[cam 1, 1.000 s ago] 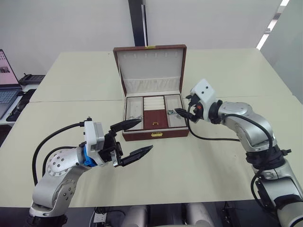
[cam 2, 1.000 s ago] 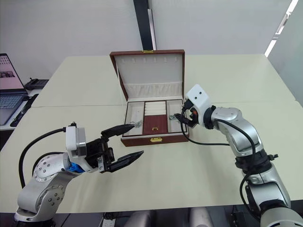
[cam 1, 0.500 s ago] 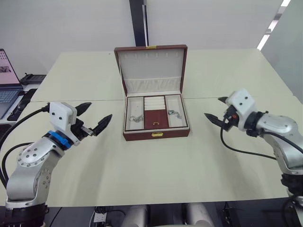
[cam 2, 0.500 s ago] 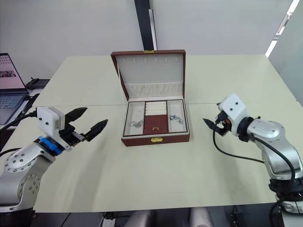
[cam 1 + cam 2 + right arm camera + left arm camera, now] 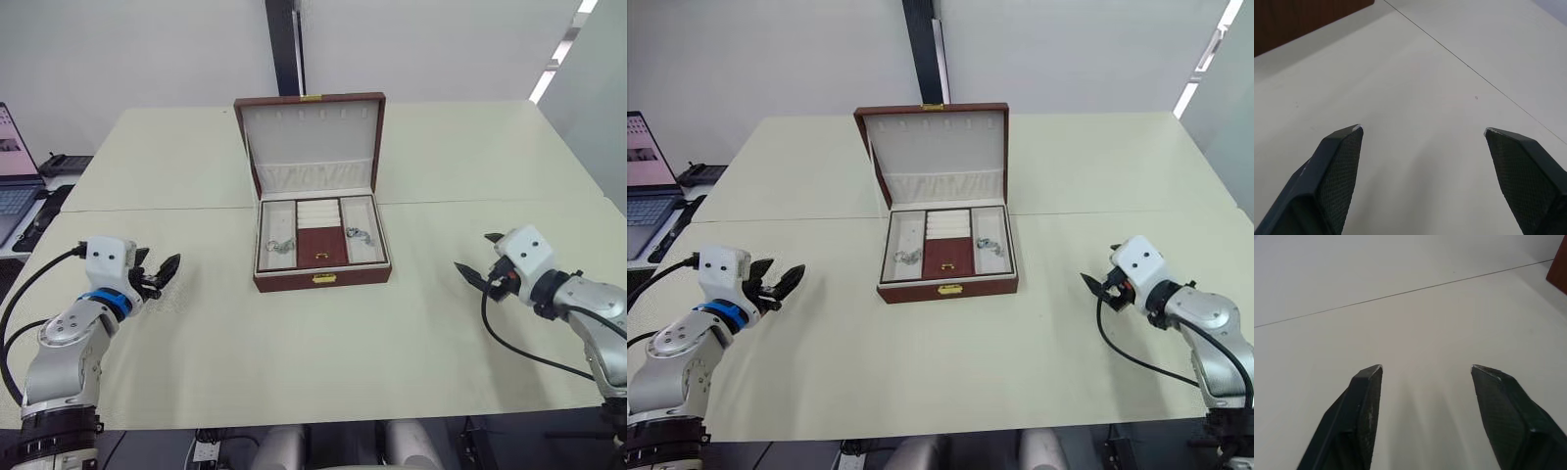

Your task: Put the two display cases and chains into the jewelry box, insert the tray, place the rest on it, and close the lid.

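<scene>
One jewelry box [image 5: 322,277] (lid [image 5: 312,140] up), two silvery pieces [image 5: 279,246] in its tray [image 5: 321,245]; left hand [image 5: 157,274] and right hand [image 5: 476,266] spread, empty.

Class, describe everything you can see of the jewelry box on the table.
The jewelry box is rectangular, reddish-brown and wood-look, with a gold front clasp. It sits flat mid-table. Its lid stands open, cream-lined with a gathered pocket. The tray sits inside, small silvery pieces in both side compartments. Neither claw touches it.
</scene>
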Action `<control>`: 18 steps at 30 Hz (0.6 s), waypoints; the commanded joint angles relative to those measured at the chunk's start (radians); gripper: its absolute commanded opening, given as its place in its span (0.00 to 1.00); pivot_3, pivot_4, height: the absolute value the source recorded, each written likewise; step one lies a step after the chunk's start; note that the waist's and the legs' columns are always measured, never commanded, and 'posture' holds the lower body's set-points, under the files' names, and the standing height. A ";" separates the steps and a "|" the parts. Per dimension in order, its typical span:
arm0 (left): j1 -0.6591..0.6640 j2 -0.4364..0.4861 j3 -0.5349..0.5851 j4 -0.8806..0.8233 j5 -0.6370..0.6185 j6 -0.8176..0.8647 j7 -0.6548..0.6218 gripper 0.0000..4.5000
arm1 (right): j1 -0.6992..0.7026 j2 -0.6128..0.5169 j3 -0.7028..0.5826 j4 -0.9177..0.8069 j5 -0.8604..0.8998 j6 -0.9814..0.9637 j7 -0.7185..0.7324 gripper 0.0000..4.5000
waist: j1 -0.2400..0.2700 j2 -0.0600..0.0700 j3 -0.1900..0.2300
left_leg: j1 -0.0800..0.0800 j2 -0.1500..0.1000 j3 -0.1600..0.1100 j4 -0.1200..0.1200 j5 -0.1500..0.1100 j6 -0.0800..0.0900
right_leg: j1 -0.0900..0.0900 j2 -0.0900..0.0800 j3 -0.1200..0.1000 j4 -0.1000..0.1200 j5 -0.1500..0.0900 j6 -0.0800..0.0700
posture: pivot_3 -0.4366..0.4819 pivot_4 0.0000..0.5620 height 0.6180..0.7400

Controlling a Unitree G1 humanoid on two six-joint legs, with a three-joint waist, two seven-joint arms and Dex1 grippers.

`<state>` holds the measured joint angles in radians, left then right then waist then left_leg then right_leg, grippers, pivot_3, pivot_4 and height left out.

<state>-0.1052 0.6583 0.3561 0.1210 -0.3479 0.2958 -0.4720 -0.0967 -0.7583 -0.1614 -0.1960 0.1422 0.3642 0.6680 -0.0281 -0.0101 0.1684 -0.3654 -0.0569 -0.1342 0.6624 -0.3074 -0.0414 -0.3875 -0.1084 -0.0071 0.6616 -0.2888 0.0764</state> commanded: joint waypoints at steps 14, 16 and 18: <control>0.041 0.002 0.023 -0.196 0.005 0.123 0.053 0.00 | -0.122 0.000 0.015 0.091 -0.022 -0.052 0.010 0.17 | -0.002 0.000 0.000 | 0.000 0.001 0.000 0.000 0.000 0.000 | 0.000 0.000 0.000 0.001 0.000 0.000 | 0.48 0.27 1.00; 0.035 0.002 0.017 -0.193 0.008 0.123 0.048 0.00 | -0.150 0.003 0.036 0.103 -0.027 -0.049 0.008 0.06 | -0.001 0.000 0.000 | 0.000 0.000 0.000 0.000 0.000 0.000 | 0.000 0.000 0.000 0.000 0.000 0.000 | 0.48 0.27 1.00; 0.028 0.000 0.011 -0.189 0.010 0.123 0.044 0.00 | -0.174 0.007 0.052 0.113 -0.031 -0.044 0.007 0.01 | -0.001 0.000 0.000 | 0.000 0.000 0.000 0.000 0.000 0.000 | 0.000 0.000 0.000 0.000 0.000 0.000 | 0.48 0.27 1.00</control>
<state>-0.0619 0.6581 0.3592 -0.0427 -0.3420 0.4256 -0.4260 -0.2498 -0.7500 -0.1063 -0.0699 0.1115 0.3200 0.6779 -0.0291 -0.0101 0.1684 -0.3653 -0.0566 -0.1340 0.6625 -0.3073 -0.0415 -0.3876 -0.1084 -0.0070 0.6620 -0.2888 0.0764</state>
